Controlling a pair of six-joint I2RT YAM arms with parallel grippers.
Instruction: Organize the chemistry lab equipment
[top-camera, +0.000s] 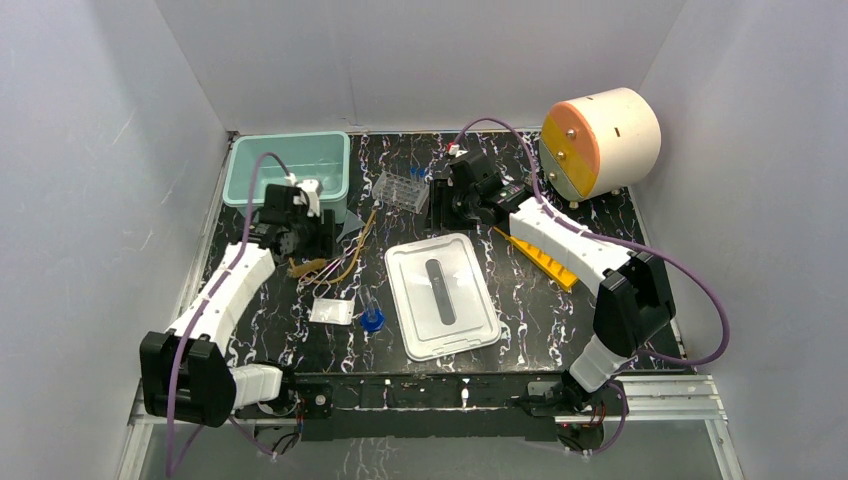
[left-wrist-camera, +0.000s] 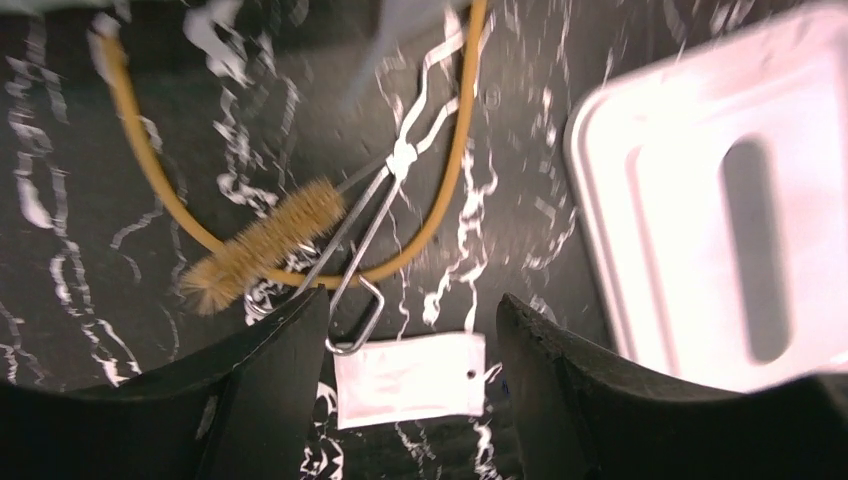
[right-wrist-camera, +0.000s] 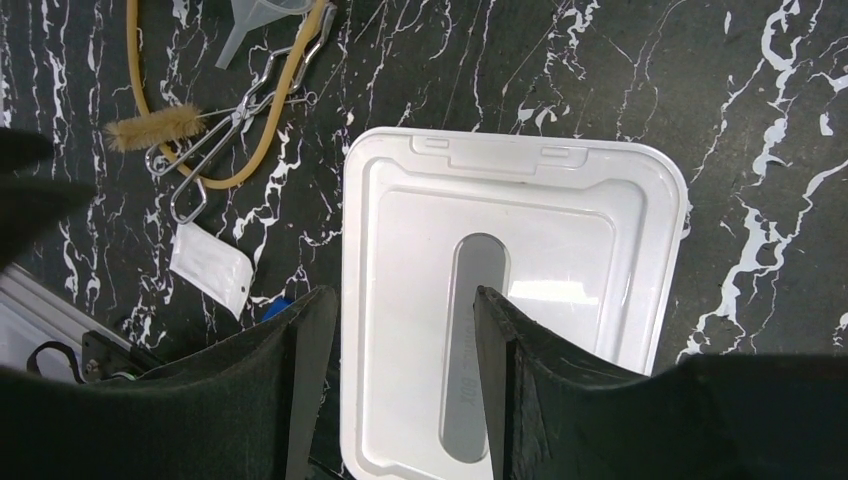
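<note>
Jaws on the left arm stand parted with nothing between them, hovering over the black white-veined desk. Seen through their gap, a small white packet lies flat on the desk. Just beyond the fingertips lie thin wire metal tongs and a tan bristle brush, both crossing a loop of tan rubber tubing.

Right jaws are likewise spread and hold nothing. A white rectangular plastic lid with a grey slot lies under them, its near left edge showing in the gap. Off to their left a clear glass funnel lies beside the tubing, and a blue-capped clear tube lies next to the packet.

Farther out, a clear rack of blue-capped tubes stands between the two arms, and a yellow tube rack lies partly under the right arm.
</note>
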